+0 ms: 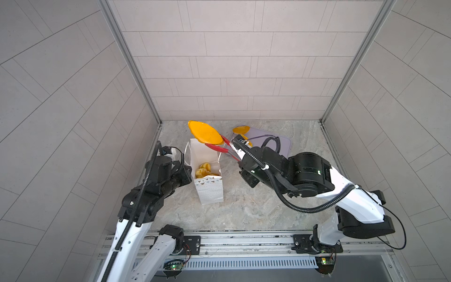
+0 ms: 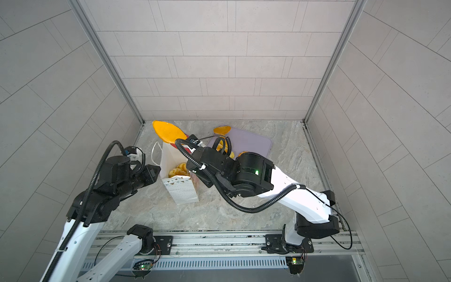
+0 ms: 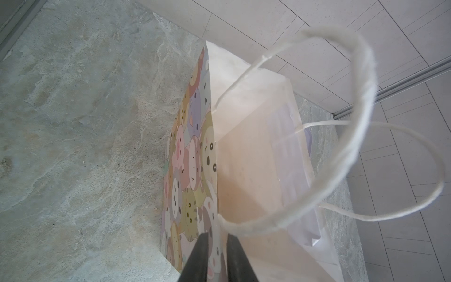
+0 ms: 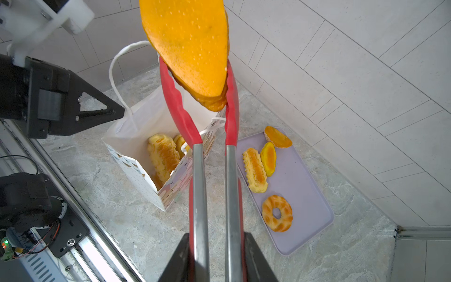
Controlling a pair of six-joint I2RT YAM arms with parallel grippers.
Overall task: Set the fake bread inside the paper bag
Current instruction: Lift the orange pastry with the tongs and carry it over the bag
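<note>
There is one paper bag (image 4: 131,166). Inside it at least two pieces of fake bread (image 4: 163,156) show, but the exact number cannot be told. Right of the bag, one lilac tray (image 4: 305,185) carries four pieces. One pair of tongs (image 4: 197,183) holds one flat piece (image 4: 190,48) above the bag's far edge.

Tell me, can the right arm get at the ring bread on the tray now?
Probably not yet: its claw holds tongs already pinching a flat bread, though the ring bread lies unobstructed.
</note>
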